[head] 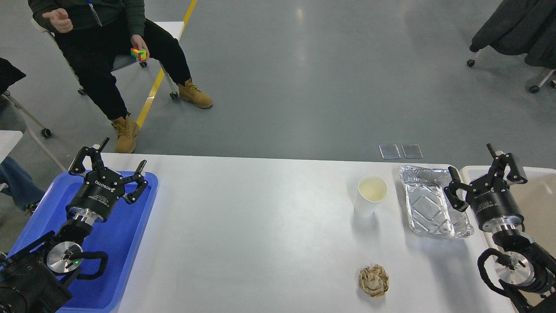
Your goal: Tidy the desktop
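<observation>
A smooth matte white desktop [260, 226] holds a white paper cup [370, 194], a shiny, creased foil tray [434, 204] and a crumpled ball of brown paper [373, 281], with a glossy blue plastic tray [121, 252] at one end.

The desktop [260, 226] was a large, plain white rectangular tabletop with a smooth matte surface. It lay flat and level, spanning nearly the full width of the head view. Its far edge ran straight from left to right, and its far-left corner was rounded. The surface showed soft shadows and faint reflections of overhead light.
</observation>
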You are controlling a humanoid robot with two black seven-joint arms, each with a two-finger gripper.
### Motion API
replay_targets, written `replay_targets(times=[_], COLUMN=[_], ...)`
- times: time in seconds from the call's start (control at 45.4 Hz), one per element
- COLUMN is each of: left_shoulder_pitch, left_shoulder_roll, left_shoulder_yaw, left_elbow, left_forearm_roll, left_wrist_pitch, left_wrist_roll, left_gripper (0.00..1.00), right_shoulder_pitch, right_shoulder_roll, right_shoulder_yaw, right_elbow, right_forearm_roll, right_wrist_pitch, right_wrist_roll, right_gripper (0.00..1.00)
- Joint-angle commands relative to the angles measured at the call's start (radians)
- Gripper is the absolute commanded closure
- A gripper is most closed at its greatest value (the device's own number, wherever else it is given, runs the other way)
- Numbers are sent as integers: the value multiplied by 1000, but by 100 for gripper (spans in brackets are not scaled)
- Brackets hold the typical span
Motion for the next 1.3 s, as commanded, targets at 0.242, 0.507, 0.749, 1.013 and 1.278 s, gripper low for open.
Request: replay_targets(times=[0.242, 0.507, 0.749, 1.013, 1.278], left_shoulder_pitch=[0, 0, 0, 0, 0], left_shoulder_roll=[0, 0, 0, 0, 0], left_shoulder_yaw=[0, 0, 0, 0, 0], left_elbow=[0, 0, 0, 0, 0], left_forearm_roll=[5, 3, 3, 3, 3], left_wrist_pitch=[0, 0, 0, 0, 0], left_wrist_roll=[1, 1, 1, 1, 1], left_gripper=[1, 1, 1, 1, 1], right_shoulder_pitch=[6, 13, 26, 24, 18], right_shoulder_roll=[0, -19, -79, -105, -206], right_shoulder_yaw=[1, 1, 1, -10, -63], right_elbow=[2, 4, 1, 1, 6], right_forearm_roll=[1, 1, 1, 1, 3], right_wrist_pitch=[-3, -1, -3, -3, -3], right_wrist_roll=[0, 0, 0, 0, -1], right_gripper=[0, 0, 0, 0, 0])
